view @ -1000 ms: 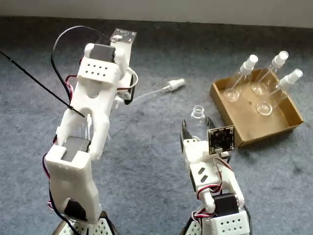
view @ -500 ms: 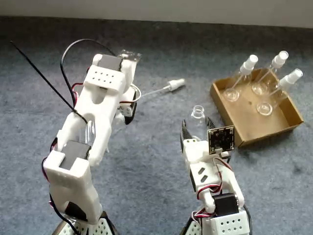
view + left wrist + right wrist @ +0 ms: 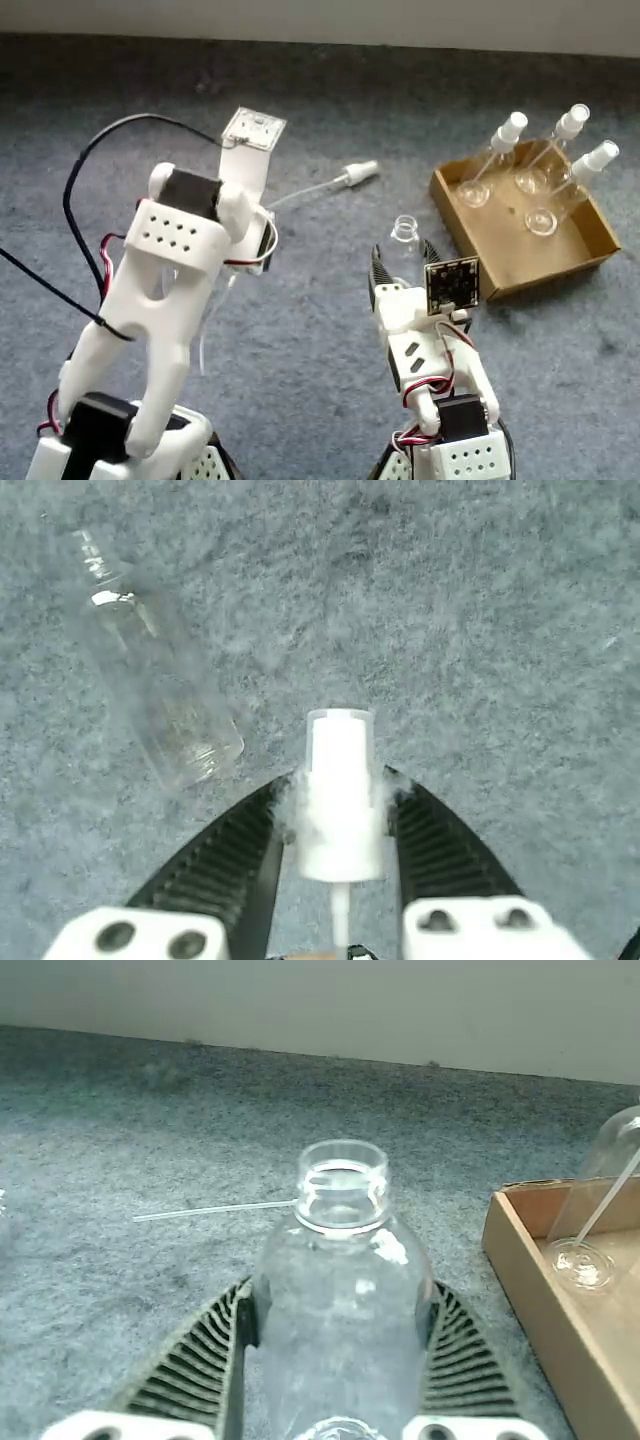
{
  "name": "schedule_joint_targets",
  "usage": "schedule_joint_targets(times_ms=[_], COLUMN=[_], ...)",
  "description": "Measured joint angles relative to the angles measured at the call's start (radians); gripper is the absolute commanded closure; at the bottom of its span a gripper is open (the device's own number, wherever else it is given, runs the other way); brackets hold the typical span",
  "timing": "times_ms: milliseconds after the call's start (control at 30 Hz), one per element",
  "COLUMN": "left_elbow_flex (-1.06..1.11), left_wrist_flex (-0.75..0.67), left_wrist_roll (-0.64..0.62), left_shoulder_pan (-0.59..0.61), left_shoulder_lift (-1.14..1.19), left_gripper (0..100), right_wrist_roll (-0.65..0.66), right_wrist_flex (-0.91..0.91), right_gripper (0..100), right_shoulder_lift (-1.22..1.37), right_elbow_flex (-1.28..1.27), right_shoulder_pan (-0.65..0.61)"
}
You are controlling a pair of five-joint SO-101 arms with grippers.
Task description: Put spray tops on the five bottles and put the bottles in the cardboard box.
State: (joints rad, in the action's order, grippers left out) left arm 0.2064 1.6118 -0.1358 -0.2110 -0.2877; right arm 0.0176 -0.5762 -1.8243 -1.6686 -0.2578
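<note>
The right claw (image 3: pixel 340 1298) pinches an uncapped clear bottle (image 3: pixel 342 1250) just beside the cardboard box (image 3: pixel 590 236), on the side of the box that faces the other arm. Three bottles with spray tops (image 3: pixel 545 165) stand inside the box. A loose spray top (image 3: pixel 356 174), dip tube attached, rests on the grey carpeted worktop (image 3: pixel 300 340), farther from the box than the held bottle. Well apart from the box, the left claw (image 3: pixel 340 790) grips a white spray top (image 3: pixel 338 750), held over the worktop near a second open bottle (image 3: pixel 150 670) lying on its side.
</note>
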Motion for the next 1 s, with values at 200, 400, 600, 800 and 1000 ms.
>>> schedule_joint_targets(times_ms=[200,400,600,800,1000], left_elbow_flex=[0.361,0.624,0.781,0.899,0.931], left_wrist_flex=[-0.348,-0.68,-0.875,-1.016,-1.06], left_wrist_roll=[0.0,0.0,0.0,0.0,0.0], left_shoulder_pan=[0.0,-0.006,-0.002,-0.003,-0.003], left_shoulder_lift=[-0.114,-0.132,-0.133,-0.135,-0.141], left_gripper=[99,99,99,87,87], right_wrist_roll=[0.0,0.0,0.0,0.0,0.0], right_wrist_flex=[0.0,0.0,0.0,0.0,0.0], right_gripper=[89.6,89.6,89.6,89.6,89.6], right_shoulder_lift=[0.0,0.0,0.0,0.0,0.0], right_elbow_flex=[0.0,0.0,0.0,0.0,0.0], right_shoulder_pan=[0.0,0.0,0.0,0.0,0.0])
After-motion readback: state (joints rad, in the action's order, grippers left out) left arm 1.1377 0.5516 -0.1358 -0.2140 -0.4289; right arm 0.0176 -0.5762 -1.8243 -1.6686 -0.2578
